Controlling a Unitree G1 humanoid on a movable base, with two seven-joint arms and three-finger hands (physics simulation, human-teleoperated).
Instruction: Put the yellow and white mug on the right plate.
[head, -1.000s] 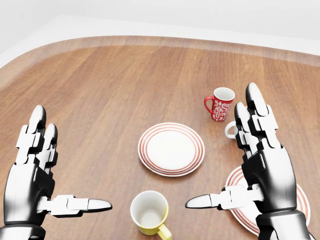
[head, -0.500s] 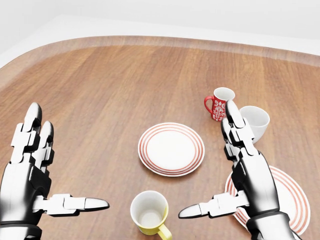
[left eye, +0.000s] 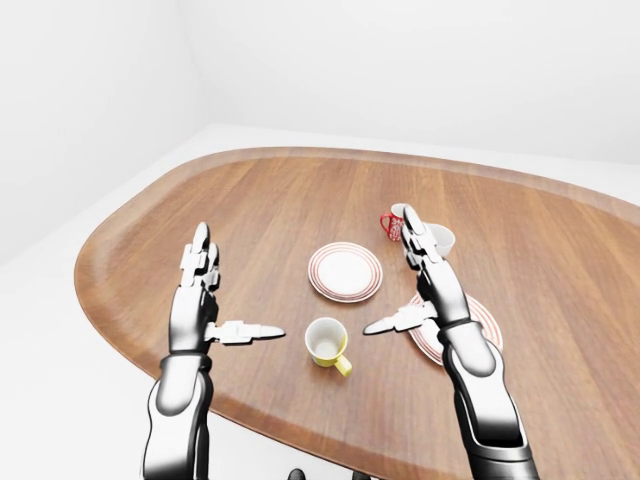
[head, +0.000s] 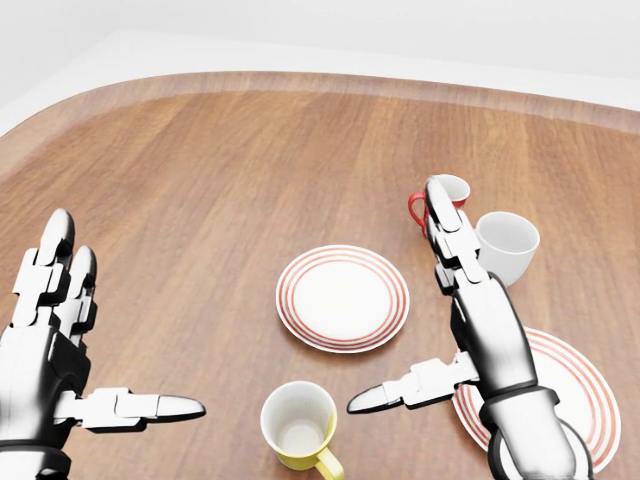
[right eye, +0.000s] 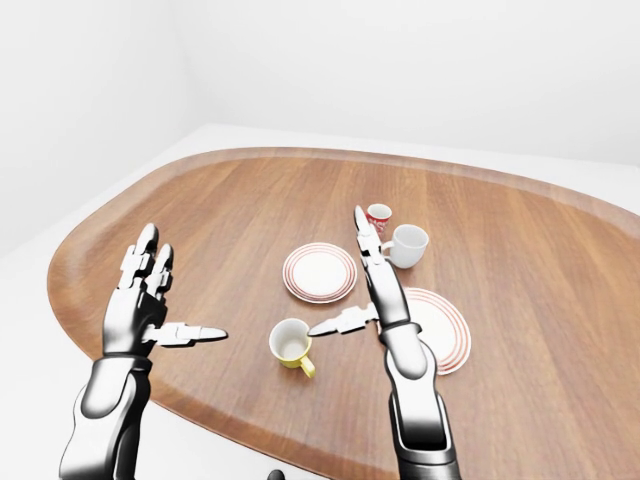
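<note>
In head view the yellow and white mug (head: 298, 425) is standing upright at bottom centre, at abt 8 o'clock from the right hand (head: 482, 330), not touching. Yellow outside, white inside, handle pointing to 5 o'clock. Hand is spreading wide open, holding nothing, over the right plate (head: 570, 385).

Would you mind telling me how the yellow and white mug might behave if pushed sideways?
The yellow and white mug stands upright and wide-mouthed, so it probably slides on the smooth table rather than tips. Its handle points down-right, so an off-centre push may spin it.
</note>
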